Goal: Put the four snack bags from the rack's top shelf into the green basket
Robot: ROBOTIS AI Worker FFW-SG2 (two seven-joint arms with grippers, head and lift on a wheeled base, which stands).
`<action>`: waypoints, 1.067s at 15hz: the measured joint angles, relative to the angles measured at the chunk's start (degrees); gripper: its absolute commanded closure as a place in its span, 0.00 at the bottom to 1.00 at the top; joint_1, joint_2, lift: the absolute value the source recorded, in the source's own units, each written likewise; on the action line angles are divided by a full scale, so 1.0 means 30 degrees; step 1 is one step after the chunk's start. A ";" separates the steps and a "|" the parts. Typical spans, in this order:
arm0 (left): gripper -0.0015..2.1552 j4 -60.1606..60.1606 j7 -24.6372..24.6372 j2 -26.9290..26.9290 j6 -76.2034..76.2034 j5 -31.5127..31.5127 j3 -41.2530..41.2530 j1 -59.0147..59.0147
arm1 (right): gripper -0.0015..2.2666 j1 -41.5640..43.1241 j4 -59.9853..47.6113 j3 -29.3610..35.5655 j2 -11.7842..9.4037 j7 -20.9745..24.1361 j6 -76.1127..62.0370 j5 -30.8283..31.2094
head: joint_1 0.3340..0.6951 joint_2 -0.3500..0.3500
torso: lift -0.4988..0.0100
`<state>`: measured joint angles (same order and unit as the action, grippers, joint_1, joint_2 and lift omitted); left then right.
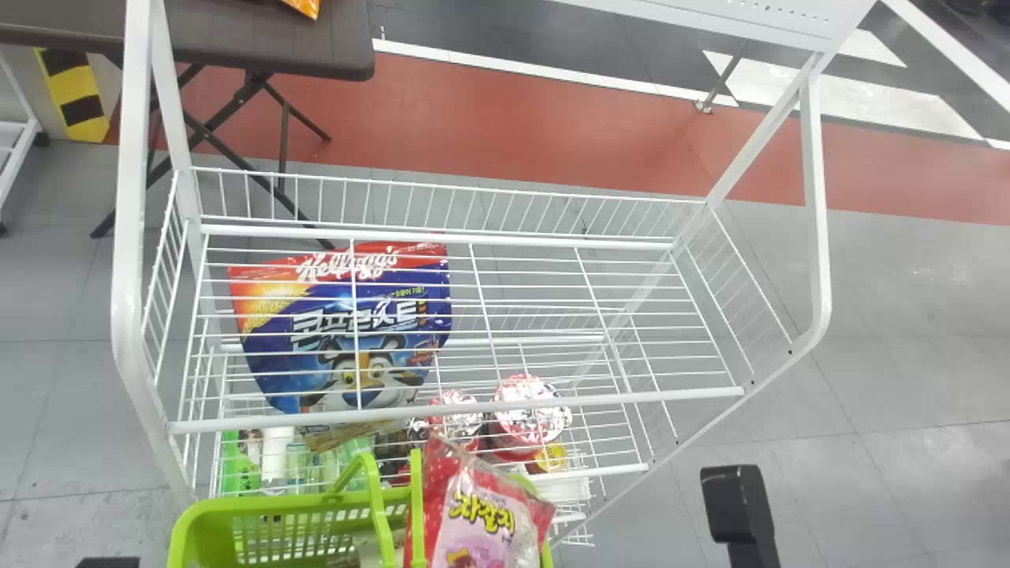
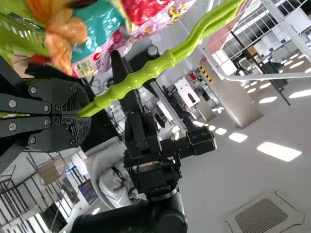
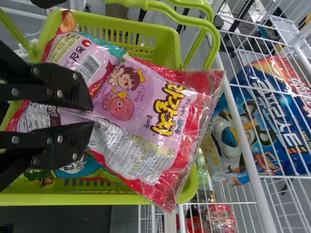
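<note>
In the head view, a black part of my right arm [image 1: 734, 505] stands right of the green basket [image 1: 260, 513], and a dark bit of my left arm [image 1: 108, 562] shows at the bottom left. My right gripper [image 3: 91, 115] is shut on the pink and red snack bag [image 3: 146, 107], its printed end reaching over the basket's rack-side rim. Under it, other snack bags lie in the basket [image 3: 146, 22], one with teal parts [image 3: 80, 167]. My left gripper [image 2: 77, 116] is shut on the basket's green handle [image 2: 131, 82].
The white wire rack [image 1: 458, 410] stands just beyond the basket. Beneath its top wires lie a blue cereal bag [image 1: 347, 331] and red-lidded cups [image 1: 529, 410]. A dark folding table [image 1: 260, 39] stands behind at the left.
</note>
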<state>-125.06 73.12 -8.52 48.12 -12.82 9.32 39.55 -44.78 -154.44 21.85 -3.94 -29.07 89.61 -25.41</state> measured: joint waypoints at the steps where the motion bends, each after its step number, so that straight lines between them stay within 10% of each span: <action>1: 0.96 -0.0022 0.0003 0.0000 0.0000 0.0000 0.0000 0.0022 | 0.02 0.0219 -0.0217 0.0066 -0.0003 -0.0161 0.0000 0.0019 | 1.00 0.00 | 0.98; 9: 0.96 -0.0314 -0.0058 0.0003 0.0000 0.0146 0.0014 0.0233 | 0.02 0.0381 -0.1634 0.0535 0.0287 -0.0651 -0.0231 -0.0016 | 1.00 0.00 | 0.98; 16: 0.96 -0.0374 -0.0087 0.0001 -0.0003 0.0184 0.0031 0.0293 | 0.02 -0.1256 0.2481 -0.4115 0.0739 0.3020 -2.5713 0.4557 | 1.00 0.00 | 0.98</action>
<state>-126.18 72.85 -8.52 48.11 -12.27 9.41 40.43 -48.55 -147.00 9.51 -1.73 -20.01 12.47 -11.73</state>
